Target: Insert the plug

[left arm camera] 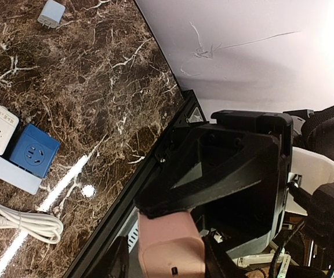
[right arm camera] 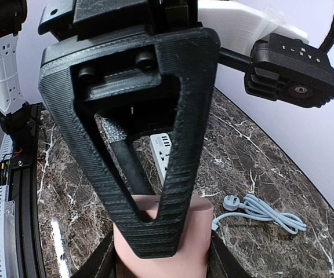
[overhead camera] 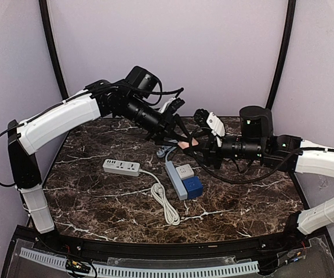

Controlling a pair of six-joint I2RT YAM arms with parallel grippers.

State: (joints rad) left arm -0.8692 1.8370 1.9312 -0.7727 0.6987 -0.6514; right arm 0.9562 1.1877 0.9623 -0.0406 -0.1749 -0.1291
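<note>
A pink plug (overhead camera: 185, 143) hangs in mid-air above the table's middle, held from both sides. My left gripper (overhead camera: 180, 139) reaches in from the left, my right gripper (overhead camera: 193, 143) from the right. In the left wrist view the plug (left arm camera: 170, 249) sits between my own fingers, with the right gripper's black finger (left arm camera: 213, 174) lying over its top. In the right wrist view the plug (right arm camera: 213, 231) is pinched between my right fingers, and the left gripper's ribbed triangular finger (right arm camera: 178, 133) presses across its front. Below lies a blue-grey power strip (overhead camera: 175, 180).
The blue-grey strip carries a white adapter (overhead camera: 185, 171) and a blue adapter (overhead camera: 193, 186). A white power strip (overhead camera: 121, 167) lies to the left, its coiled cable (overhead camera: 166, 204) toward the front. A pale blue cable (right arm camera: 265, 211) lies behind. A small pale charger (left arm camera: 52, 11) sits apart.
</note>
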